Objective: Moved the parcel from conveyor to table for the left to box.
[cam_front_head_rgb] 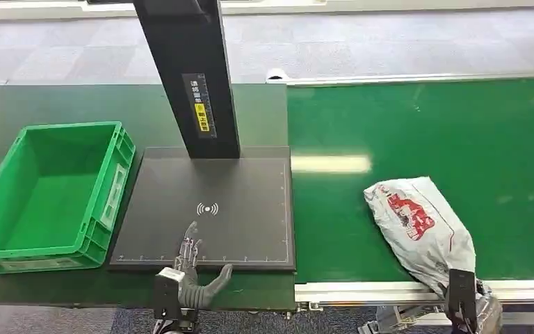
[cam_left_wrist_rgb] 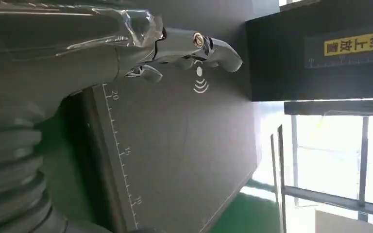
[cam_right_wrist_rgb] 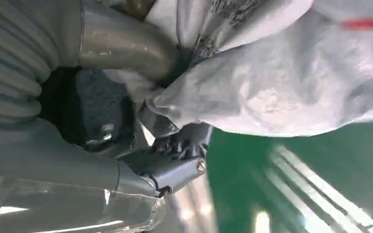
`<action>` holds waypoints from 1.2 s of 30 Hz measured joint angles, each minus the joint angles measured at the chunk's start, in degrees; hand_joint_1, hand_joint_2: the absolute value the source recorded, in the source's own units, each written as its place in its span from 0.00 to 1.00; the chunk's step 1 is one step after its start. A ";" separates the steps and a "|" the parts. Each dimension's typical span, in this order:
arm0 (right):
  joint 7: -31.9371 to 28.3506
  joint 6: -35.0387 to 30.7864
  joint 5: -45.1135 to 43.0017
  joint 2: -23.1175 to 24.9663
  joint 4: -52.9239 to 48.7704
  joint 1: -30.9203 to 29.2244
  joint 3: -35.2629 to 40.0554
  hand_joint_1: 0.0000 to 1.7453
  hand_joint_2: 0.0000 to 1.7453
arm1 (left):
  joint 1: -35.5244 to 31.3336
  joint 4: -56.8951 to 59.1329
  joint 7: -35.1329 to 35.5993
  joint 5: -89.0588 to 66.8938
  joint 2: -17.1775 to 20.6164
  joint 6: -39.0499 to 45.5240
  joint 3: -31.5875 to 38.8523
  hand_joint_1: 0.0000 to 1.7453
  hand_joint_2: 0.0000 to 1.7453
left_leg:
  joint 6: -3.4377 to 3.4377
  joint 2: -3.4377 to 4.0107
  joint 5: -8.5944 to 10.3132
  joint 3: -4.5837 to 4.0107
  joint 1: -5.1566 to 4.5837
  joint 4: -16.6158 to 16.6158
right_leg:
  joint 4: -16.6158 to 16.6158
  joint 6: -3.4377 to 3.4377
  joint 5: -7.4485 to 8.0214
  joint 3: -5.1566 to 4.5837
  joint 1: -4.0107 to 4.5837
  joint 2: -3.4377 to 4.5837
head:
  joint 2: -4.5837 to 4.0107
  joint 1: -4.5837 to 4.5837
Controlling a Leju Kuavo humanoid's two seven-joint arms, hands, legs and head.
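Note:
The parcel [cam_front_head_rgb: 421,223], a grey plastic bag with red print, lies on the green conveyor belt [cam_front_head_rgb: 424,125] near its front edge. My right hand [cam_front_head_rgb: 469,299] is at the bag's near end. In the right wrist view, my right hand [cam_right_wrist_rgb: 141,111] pinches a fold of the parcel [cam_right_wrist_rgb: 272,82] between the thumb and the dark fingers. My left hand [cam_front_head_rgb: 191,268] hovers open, fingers spread, over the front edge of the black scale pad [cam_front_head_rgb: 250,209]. In the left wrist view, my left hand [cam_left_wrist_rgb: 175,48] holds nothing above the pad [cam_left_wrist_rgb: 184,145].
A green crate [cam_front_head_rgb: 14,257] stands empty on the table left of the pad. A black post [cam_front_head_rgb: 195,76] with a yellow label rises from the pad's far side. The conveyor's metal rail [cam_front_head_rgb: 361,291] runs along the front.

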 measured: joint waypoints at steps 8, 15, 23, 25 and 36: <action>4.01 3.47 0.90 6.86 -24.08 4.31 10.80 1.00 1.00 | 0.41 -4.26 0.00 -0.64 0.72 -0.96 1.75 0.00 1.00 | -0.03 -0.05 0.09 -0.14 0.05 0.00 | 0.05 0.00 0.00 -0.19 0.07 -0.06 | 0.00 0.02; 2.76 1.06 0.72 8.19 -39.25 4.90 23.85 1.00 1.00 | 0.68 -14.17 0.00 -1.82 3.11 -2.29 3.43 0.00 1.00 | -0.03 -0.08 0.11 -0.32 0.04 0.01 | 0.05 0.00 0.00 -0.38 0.05 -0.09 | 0.02 0.02; 1.71 0.30 0.13 8.19 -49.43 5.45 33.07 1.00 1.00 | 0.92 -22.25 0.00 -2.78 5.00 -1.07 3.96 0.00 1.00 | -0.03 -0.07 0.11 -0.47 0.04 0.01 | 0.05 0.00 0.00 -0.53 0.06 -0.09 | 0.00 0.04; 1.01 0.32 -0.26 8.17 -51.18 5.67 34.43 1.00 1.00 | 1.13 -24.39 0.00 -2.80 5.68 0.22 3.76 0.00 1.00 | -0.03 -0.08 0.11 -0.51 0.04 0.01 | 0.05 0.00 0.00 -0.54 0.05 -0.09 | 0.00 0.04; 2.39 1.42 -3.39 6.27 -54.26 1.04 42.26 1.00 1.00 | 2.30 -32.78 0.00 -3.32 9.85 4.77 3.06 0.00 1.00 | -0.03 -0.07 0.13 -0.50 0.04 0.01 | 0.06 -0.01 0.00 -0.56 0.06 -0.08 | 0.02 0.04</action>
